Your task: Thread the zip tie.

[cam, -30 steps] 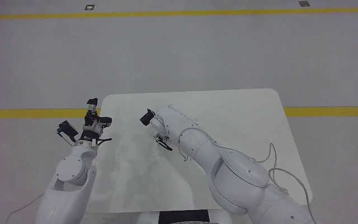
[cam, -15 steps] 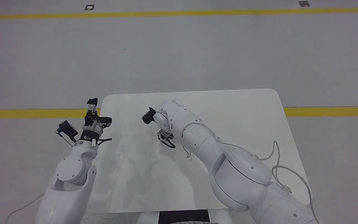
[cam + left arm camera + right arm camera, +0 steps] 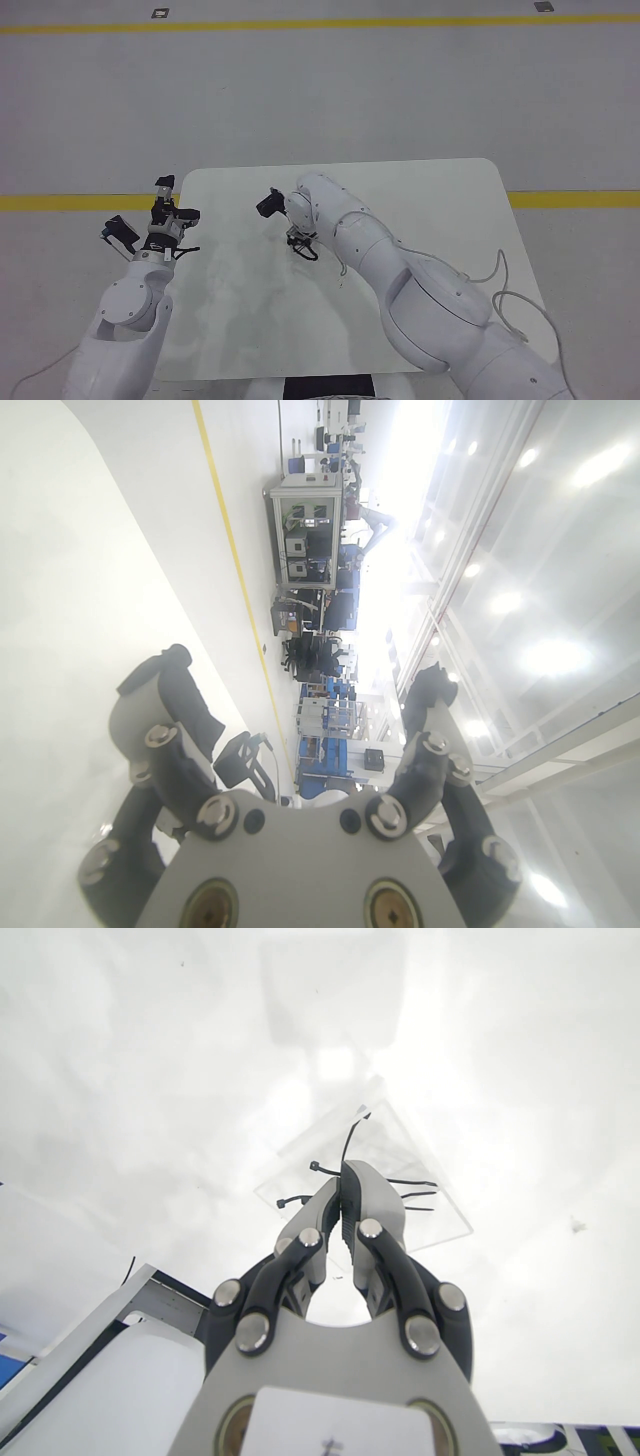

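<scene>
Read as an industrial robotics lab inside a large hall. Noted yellow lane lines [image 3: 320, 22] on a pale grey floor [image 3: 300, 100] and a plain white work table [image 3: 440, 210]. Farther off, saw a framed equipment cabinet [image 3: 305, 540] packed with electronics, black office chairs [image 3: 310, 657], blue workstations [image 3: 325, 715] and bright ceiling lamps [image 3: 550, 650] high overhead.

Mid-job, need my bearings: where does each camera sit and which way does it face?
Top: above the arms, looking down at the table; both arms show.
Left wrist: faces past the table edge into the room; open left pincer shows.
Right wrist: faces down at a clear sheet; right pincer shut on a zip tie there.
Shared: the table, in all three.
</scene>
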You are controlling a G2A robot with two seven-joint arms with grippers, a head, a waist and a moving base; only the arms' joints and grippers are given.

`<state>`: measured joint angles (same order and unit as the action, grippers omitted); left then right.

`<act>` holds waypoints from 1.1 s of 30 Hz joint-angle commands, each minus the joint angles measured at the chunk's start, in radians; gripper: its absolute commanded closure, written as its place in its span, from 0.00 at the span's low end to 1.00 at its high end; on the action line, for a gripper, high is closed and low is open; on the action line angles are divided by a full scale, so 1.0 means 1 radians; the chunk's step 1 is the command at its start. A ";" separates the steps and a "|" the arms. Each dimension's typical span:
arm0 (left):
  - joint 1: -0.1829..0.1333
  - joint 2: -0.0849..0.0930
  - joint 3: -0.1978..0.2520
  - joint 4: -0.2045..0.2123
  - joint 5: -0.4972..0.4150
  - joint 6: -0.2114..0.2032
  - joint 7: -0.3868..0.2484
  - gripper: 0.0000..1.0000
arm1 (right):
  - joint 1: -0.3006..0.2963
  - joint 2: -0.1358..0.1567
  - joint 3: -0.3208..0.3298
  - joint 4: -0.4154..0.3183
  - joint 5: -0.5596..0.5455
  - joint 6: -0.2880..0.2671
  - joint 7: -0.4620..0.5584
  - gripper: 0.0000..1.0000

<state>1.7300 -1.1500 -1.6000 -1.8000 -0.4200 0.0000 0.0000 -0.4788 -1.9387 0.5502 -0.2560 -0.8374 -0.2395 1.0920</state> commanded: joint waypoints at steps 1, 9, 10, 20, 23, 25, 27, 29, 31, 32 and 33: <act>0.000 0.000 0.000 0.000 0.000 0.000 0.000 0.00 | 0.001 0.005 0.008 0.001 0.008 -0.007 -0.004 1.00; 0.000 0.000 0.000 0.000 0.000 0.000 0.000 0.00 | 0.000 0.032 0.049 0.003 0.059 -0.064 -0.011 1.00; 0.000 0.000 0.000 0.000 0.000 0.000 0.000 0.00 | 0.000 0.036 0.054 0.003 0.066 -0.072 -0.010 1.00; 0.000 0.000 0.000 0.000 0.000 0.000 0.000 0.00 | -0.012 0.068 0.088 -0.032 0.100 -0.101 -0.005 1.00; 0.000 0.000 0.000 0.000 0.000 0.000 0.000 0.00 | -0.023 0.081 0.097 -0.059 0.114 -0.101 0.001 1.00; 0.000 0.000 0.000 0.000 0.000 0.000 0.000 0.00 | -0.030 0.090 0.102 -0.077 0.122 -0.101 0.005 1.00; 0.000 0.000 0.000 0.000 0.000 0.000 0.000 0.00 | -0.038 0.102 0.107 -0.100 0.129 -0.101 0.012 1.00; 0.000 0.000 0.000 0.000 0.000 0.000 0.000 0.00 | -0.046 0.113 0.109 -0.122 0.127 -0.101 0.021 1.00; 0.000 0.000 0.000 0.000 0.000 0.000 0.000 0.00 | -0.052 0.123 0.112 -0.141 0.128 -0.101 0.027 1.00; 0.000 0.000 0.000 0.000 0.000 0.000 0.000 0.00 | -0.056 0.128 0.113 -0.149 0.128 -0.101 0.029 1.00; 0.000 0.000 0.000 0.000 0.000 0.000 0.000 0.00 | -0.059 0.134 0.116 -0.160 0.127 -0.101 0.031 1.00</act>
<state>1.7300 -1.1500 -1.6000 -1.8000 -0.4200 0.0000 0.0000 -0.5350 -1.8099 0.6636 -0.4071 -0.7099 -0.3400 1.1216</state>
